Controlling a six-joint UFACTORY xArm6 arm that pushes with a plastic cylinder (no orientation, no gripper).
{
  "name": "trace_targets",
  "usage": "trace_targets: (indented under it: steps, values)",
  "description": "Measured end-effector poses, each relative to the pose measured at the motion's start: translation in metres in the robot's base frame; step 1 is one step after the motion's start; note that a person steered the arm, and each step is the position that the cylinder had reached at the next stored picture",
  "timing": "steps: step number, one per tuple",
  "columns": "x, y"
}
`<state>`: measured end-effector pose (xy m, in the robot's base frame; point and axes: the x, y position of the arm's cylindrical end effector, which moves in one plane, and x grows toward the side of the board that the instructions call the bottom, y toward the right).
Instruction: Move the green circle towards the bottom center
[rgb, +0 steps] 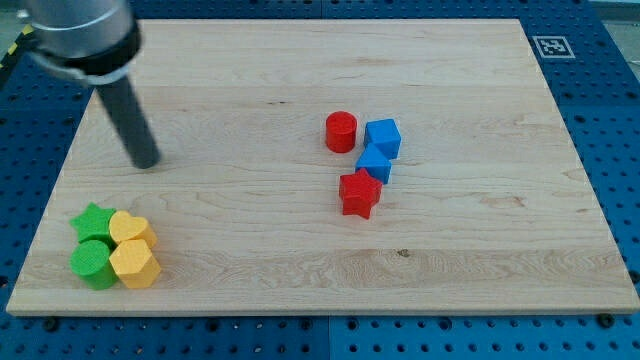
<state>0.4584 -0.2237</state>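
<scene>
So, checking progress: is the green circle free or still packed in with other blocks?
Packed in: the green circle touches the green star and a yellow block; my tip is apart.

Bright, even light, soft short shadows beneath the blocks, no glare; the rod looks slightly motion-blurred.

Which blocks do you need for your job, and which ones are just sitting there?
For the job:
green circle
my tip, just behind the green and yellow cluster

Just sitting there:
green star
two yellow blocks
red cylinder
red star
two blue blocks
</scene>
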Motion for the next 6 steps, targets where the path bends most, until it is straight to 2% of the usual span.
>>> trace_targets:
  steps: [1,2,4,5,6]
  values:
    - [0.03,-0.043]
    - [0.077,-0.055]
    - [0.141,-0.008]
    - [0.155,0.021]
    - [0.139,0.005]
